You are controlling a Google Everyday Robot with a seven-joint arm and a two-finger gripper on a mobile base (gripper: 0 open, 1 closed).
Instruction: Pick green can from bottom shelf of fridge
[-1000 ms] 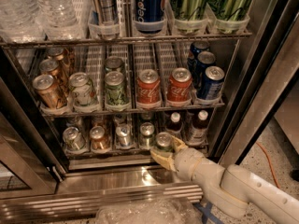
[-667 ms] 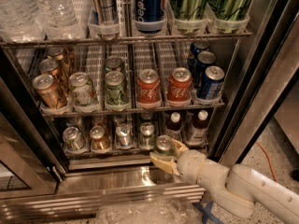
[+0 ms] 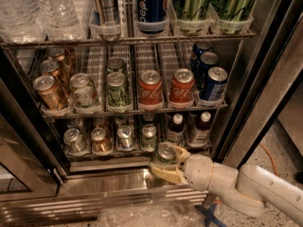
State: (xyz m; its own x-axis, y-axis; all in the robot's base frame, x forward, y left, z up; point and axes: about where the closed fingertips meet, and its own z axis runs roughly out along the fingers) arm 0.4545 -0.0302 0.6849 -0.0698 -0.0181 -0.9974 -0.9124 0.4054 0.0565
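Note:
My gripper is in front of the fridge, just outside the bottom shelf and above the shiny steel base panel. Its pale yellow fingers are shut on the green can, which stands upright with its silver top showing. The white arm runs off to the lower right. On the bottom shelf stand several small cans and two brown white-capped bottles.
The rack above holds gold, leaf-patterned, red Coca-Cola and blue Pepsi cans. The top rack has water bottles, a Pepsi can and tall olive-green cans. The dark door frame is at the left. Crinkled clear plastic lies at the bottom.
My gripper has drawn back from the bottom shelf toward the camera with the green can in it, now over the steel base panel.

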